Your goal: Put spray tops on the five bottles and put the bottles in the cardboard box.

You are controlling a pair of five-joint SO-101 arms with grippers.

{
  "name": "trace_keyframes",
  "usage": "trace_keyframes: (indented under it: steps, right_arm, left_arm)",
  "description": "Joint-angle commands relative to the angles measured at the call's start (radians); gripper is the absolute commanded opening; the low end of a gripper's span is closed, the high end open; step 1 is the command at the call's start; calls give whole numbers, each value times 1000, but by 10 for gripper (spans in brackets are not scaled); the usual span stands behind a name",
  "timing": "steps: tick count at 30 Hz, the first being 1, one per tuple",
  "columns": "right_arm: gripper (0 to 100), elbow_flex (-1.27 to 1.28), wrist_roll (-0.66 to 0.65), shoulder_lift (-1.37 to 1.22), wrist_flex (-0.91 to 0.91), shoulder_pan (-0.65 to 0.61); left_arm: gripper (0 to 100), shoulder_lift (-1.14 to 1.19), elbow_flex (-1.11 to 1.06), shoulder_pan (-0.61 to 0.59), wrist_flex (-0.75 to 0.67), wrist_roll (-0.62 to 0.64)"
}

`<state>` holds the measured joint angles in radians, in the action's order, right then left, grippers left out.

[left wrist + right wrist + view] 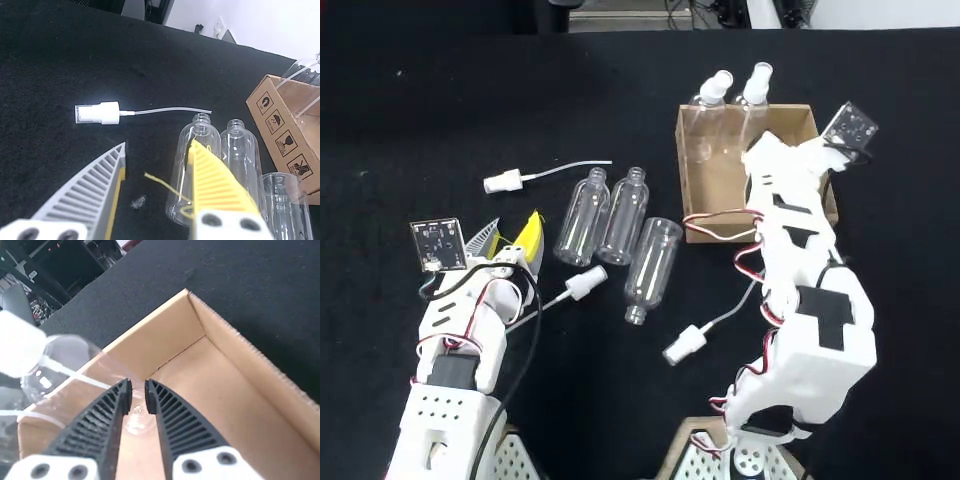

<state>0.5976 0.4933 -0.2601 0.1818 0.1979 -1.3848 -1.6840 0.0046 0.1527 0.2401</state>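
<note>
Tabletop (400, 100): black, carrying the box, the bottles and the loose tops.
Cardboard box (692, 190): far right part of the tabletop, open side up, beneath the right arm.
First capped bottle (705, 115): tilted inside the box against its far wall, white top poking over the rim.
Second capped bottle (752, 100): just beside the first, leaning the same way.
Right pincer (138, 387): pointed down into the box, barely open with a thin slit between the tips, gripping nothing. Tips right at the clear body of a capped bottle resting near the box corner; which of the two, cannot tell.
Left bottle (582, 215): uncapped, lying on the tabletop between the arms, neck toward the far side.
Middle bottle (623, 215): uncapped, lying just beside the left bottle, same direction.
Third bottle (653, 265): uncapped, lying just beside the middle bottle, neck toward the near edge.
Far spray top (505, 182): loose on the tabletop, thin tube stretching toward the left bottle's neck.
Middle spray top (582, 285): loose between the left arm and the third bottle.
Near spray top (685, 345): loose beside the right arm.
Left pincer (159, 145): partly open, grey and yellow fingers apart, holding nothing. Far spray top ahead of the tips and apart from them; left bottle just beyond the yellow finger, partly hidden by it.
</note>
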Motion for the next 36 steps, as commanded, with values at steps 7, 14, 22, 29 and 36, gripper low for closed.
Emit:
trace_keyframes:
  steps: [7, 14, 22, 29, 36]
  right_arm:
    - [11, -62, 3, -4, 28, -31]
    - [11, -62, 3, -10, 28, -58]
    - [11, -61, 3, -5, 21, -52]
    - [11, 99, 11, 220, 26, -8]
    - [11, 344, 2, 529, 20, 38]
  left_arm:
    - [199, -8, -22, 4, -18, -2]
    - [199, -8, -22, 4, -18, -2]
    - [199, -8, -22, 4, -20, -2]
    - [199, -8, -22, 4, -21, -2]
    - [199, -8, -22, 4, -21, -2]
